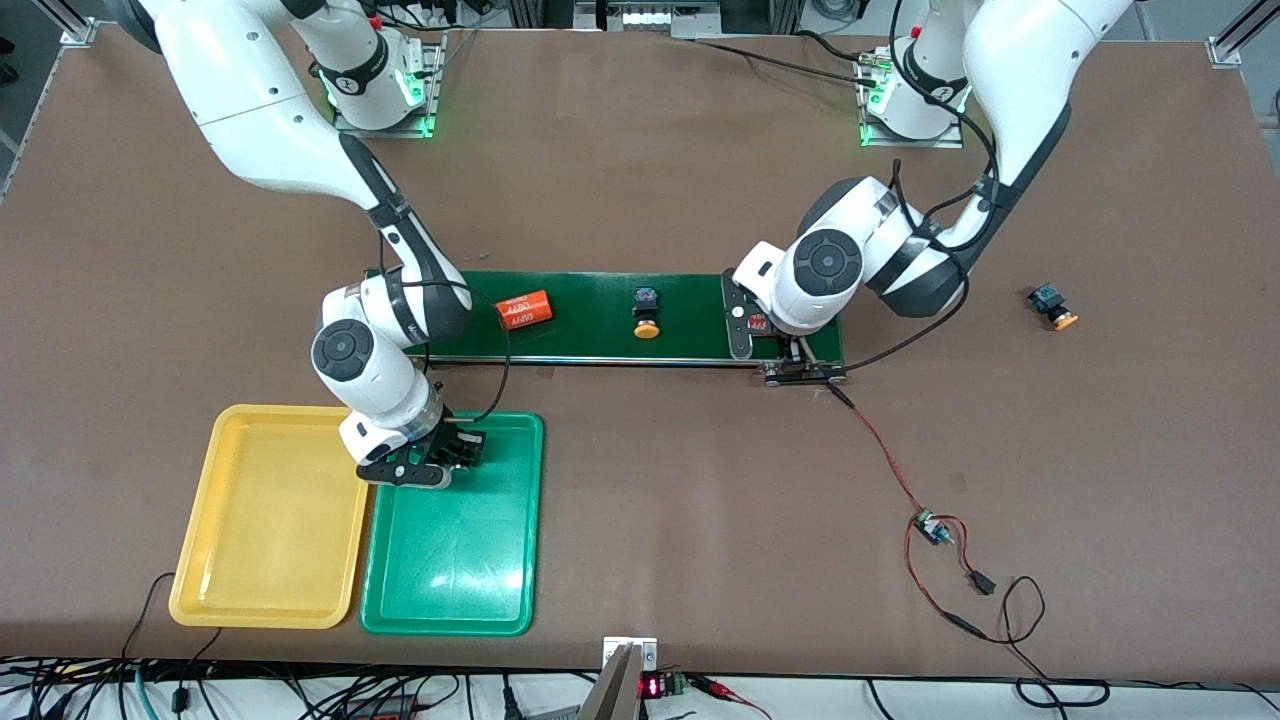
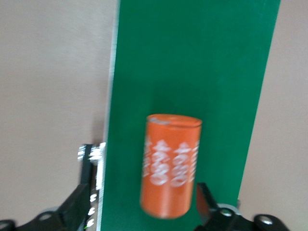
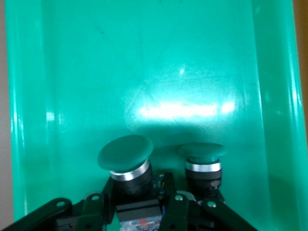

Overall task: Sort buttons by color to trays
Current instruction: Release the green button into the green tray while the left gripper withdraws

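The right arm bends down steeply, its gripper [image 1: 440, 462] low in the green tray [image 1: 455, 590], fingers opening over a green button [image 3: 126, 159]. The left gripper [image 2: 144, 211] hangs spread wide above an orange cylinder [image 2: 171, 163] on the belt [image 1: 590, 345].

Left pincer [image 2: 144, 211] wide open, right pincer [image 3: 139, 202] low, slightly parted.

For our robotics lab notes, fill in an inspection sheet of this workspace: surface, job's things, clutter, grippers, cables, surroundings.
Surface: brown table, conveyor belt across the middle.
Job's things: two green buttons in green tray; yellow tray beside it; yellow button on belt; another toward the left arm's end.
Clutter: orange cylinder on belt.
Grippers: right gripper over green tray at one button; left gripper open over the belt.
Cables: red-black wire from belt.
Surroundings: metal stand at the near edge, metal framing and equipment beyond the far edge.
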Available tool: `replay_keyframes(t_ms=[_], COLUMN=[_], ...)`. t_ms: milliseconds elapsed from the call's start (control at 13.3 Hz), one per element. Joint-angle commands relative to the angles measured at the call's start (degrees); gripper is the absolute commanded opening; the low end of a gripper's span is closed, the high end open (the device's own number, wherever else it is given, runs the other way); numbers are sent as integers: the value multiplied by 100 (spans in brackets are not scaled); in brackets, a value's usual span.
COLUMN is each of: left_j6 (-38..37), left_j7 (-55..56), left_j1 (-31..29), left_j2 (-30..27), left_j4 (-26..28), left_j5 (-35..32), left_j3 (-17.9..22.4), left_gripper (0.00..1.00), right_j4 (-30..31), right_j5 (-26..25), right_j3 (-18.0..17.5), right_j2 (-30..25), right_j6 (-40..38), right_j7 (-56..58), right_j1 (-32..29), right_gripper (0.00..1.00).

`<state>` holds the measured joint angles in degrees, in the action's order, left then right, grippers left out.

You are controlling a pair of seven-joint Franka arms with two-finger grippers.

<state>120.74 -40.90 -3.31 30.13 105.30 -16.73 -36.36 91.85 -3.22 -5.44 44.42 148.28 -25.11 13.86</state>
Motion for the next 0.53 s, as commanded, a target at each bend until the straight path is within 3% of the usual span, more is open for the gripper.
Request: replay_keyframes(t_ms=[0,151,453], left_j6=[-365,-892,-1000], left_j7=[64,108,467], left_j1=[-170,-170,-581], left_j2=[-350,-359,-385], left_j4=[-113,-456,-677], left_j5=[-32,-32,-24], left_j3=[15,277,499], left_gripper=[100,100,100], right_j4=[-132,-132,-1], right_j5=[-65,-56,-4], right_j3=[70,61,26], right_j2=[85,50,-414], right_j6=[43,43,-481], right_j7=[-29,-47,-38], right_j1=[90,126,134], right_gripper=[92,100,100])
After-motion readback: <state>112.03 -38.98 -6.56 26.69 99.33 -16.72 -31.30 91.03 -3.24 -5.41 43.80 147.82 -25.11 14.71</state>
